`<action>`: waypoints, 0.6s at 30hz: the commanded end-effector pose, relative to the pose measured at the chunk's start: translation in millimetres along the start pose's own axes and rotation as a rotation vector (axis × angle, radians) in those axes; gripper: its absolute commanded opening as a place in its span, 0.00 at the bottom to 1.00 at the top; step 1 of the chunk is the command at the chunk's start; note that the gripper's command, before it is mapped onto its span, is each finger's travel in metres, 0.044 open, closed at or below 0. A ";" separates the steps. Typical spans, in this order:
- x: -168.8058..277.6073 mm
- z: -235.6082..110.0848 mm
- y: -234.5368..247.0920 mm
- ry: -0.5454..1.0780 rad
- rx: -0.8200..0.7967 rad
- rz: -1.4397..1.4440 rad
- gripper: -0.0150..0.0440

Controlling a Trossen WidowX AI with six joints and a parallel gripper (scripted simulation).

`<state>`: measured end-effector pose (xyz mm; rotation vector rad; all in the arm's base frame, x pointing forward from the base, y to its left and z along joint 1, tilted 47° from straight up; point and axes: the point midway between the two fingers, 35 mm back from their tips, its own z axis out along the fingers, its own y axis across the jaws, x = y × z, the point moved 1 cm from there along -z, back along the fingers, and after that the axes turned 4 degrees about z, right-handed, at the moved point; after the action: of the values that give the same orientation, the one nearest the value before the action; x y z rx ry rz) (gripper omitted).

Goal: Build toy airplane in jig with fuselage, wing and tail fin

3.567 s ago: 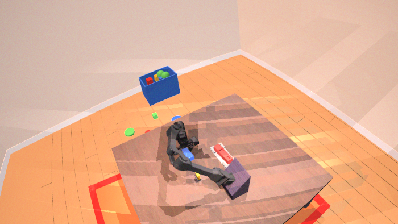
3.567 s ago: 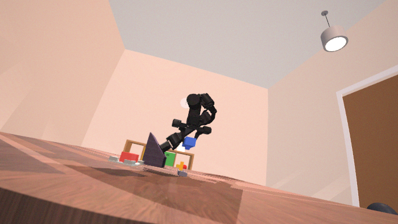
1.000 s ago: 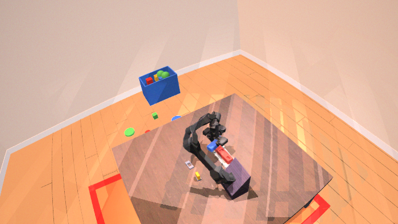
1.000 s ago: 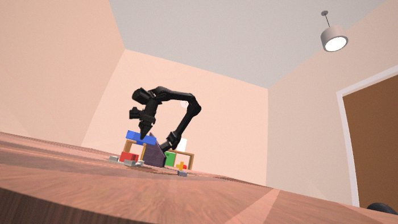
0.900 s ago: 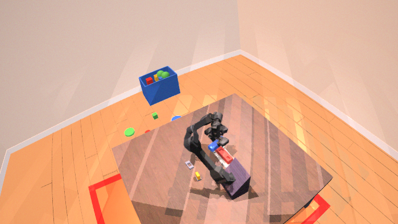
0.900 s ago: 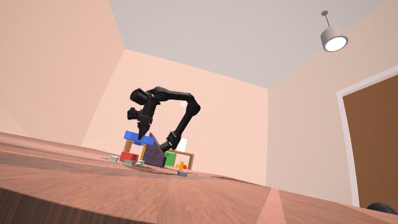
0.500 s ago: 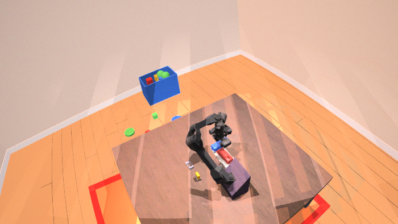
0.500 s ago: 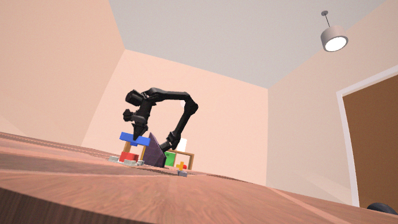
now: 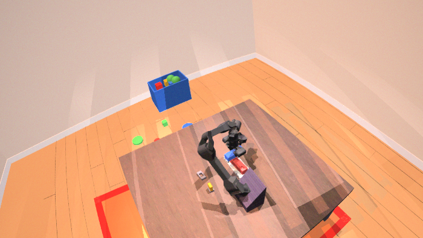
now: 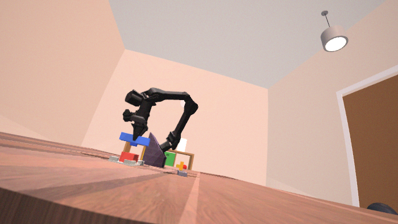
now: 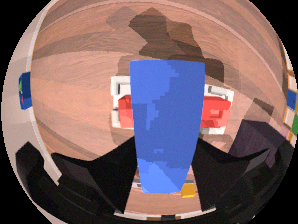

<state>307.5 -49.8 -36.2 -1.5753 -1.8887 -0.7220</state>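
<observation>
I've got the end effector (image 10: 138, 137) clamped on the blue wing (image 10: 134, 139), pointing straight down. The wing is a flat rectangular slab, plain saturated blue, held level and crosswise to the fuselage. In the wrist view it fills the centre as a long blue bar (image 11: 165, 123) running away from the fingers.

Directly below the end effector sits the red fuselage (image 9: 238, 165), a blocky red bar lying in the pale grey cradle (image 10: 131, 162) on the table (image 9: 169, 193). From the exterior view I see a clear gap between wing and fuselage, so the wing is in the air, not seated.

The yellow tail fin (image 9: 210, 186) is well apart from the end effector, standing on the table beside a small grey block (image 9: 200, 174). A dark purple wedge (image 9: 252, 189) sits just beyond the cradle's end, at the arm's base.
</observation>
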 end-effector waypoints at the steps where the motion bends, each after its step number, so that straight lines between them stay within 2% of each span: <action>1: -2.9 -0.7 -1.6 -0.005 0.001 0.006 0.59; 18: -4.3 17.7 -1.6 -0.005 0.001 0.006 0.59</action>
<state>306.0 -43.9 -47.3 -1.5790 -1.8972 -0.7111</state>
